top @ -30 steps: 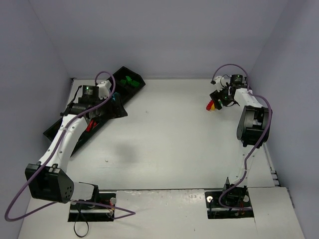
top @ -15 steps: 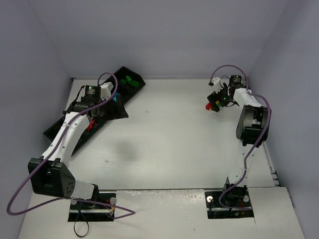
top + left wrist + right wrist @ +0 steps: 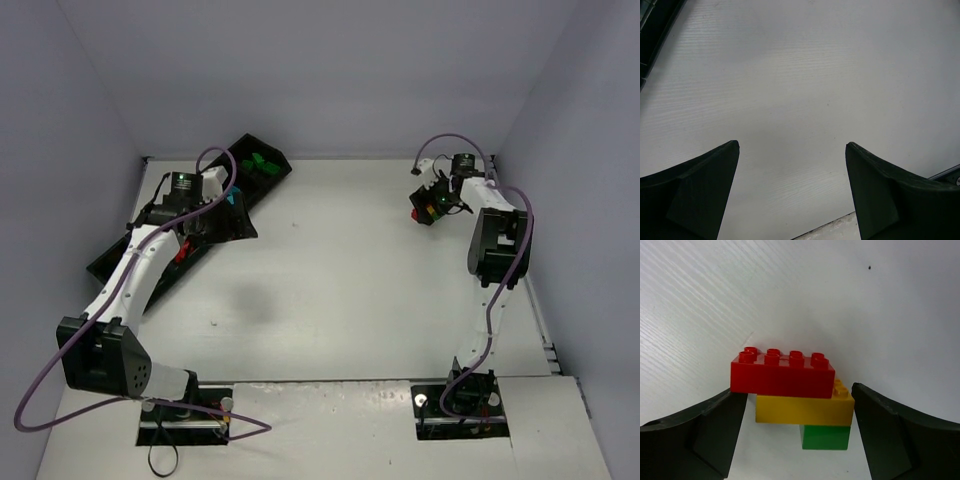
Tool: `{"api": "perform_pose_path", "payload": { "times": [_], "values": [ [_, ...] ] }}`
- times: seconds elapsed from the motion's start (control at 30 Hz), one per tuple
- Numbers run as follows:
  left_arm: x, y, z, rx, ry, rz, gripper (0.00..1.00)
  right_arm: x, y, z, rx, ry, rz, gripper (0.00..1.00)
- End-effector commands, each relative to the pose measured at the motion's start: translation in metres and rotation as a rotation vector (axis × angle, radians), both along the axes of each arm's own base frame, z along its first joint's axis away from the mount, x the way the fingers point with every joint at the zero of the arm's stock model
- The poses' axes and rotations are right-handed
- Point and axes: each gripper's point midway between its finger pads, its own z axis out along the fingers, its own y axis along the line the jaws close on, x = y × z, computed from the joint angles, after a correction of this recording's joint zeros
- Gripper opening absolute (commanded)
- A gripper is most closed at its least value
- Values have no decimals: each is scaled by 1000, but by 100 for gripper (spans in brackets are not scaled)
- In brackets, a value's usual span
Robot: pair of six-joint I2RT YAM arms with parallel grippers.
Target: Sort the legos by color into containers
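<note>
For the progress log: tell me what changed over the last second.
The right gripper, fingers on the red-yellow-green lego stack, shifted slightly left as its arm folded inward. The left arm's elbow shifted a little; the open left gripper stayed by the black tray. The green legos in it did not move.
</note>
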Motion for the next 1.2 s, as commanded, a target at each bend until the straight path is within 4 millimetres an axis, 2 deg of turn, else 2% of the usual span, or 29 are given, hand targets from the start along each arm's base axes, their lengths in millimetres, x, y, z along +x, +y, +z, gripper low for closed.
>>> {"api": "perform_pose_path", "payload": {
  "times": [0.0, 0.07, 0.17, 0.2, 0.27, 0.37, 0.57, 0.9, 1.0, 1.1, 1.13, 1.17],
  "values": [
    [6, -6, 23, -22, -67, -16, 80, 9, 9, 10, 12, -27, 23, 81],
    [4, -7, 23, -37, -57, -6, 80, 6, 11, 9, 13, -22, 25, 77],
    [6, -12, 28, -89, -82, 7, 82, 1, 20, 12, 19, -16, 35, 63],
    [5, -14, 32, -102, -98, 2, 84, -3, 22, 10, 18, -9, 39, 62],
    [6, -18, 35, -131, -116, -3, 84, -5, 26, 17, 1, -17, 40, 62],
    [4, -20, 41, -148, -135, -6, 84, -12, 24, 17, -11, -3, 14, 66],
    [-3, -22, 40, -157, -121, -22, 84, -14, 17, 10, 5, 31, -130, 73],
    [-12, -21, 40, -164, -120, -20, 84, -14, 14, 7, 52, 33, -303, 72],
    [-12, -21, 41, -166, -122, -18, 84, -16, 15, 6, 46, 34, -311, 64],
    [-12, -23, 44, -178, -127, -20, 84, -18, 19, 8, 43, 25, -301, 35],
    [-12, -23, 46, -182, -135, -21, 84, -20, 23, 9, 44, 23, -287, 18],
    [-12, -24, 47, -185, -138, -21, 84, -20, 27, 12, 48, 13, -271, 10]
  ]
}}
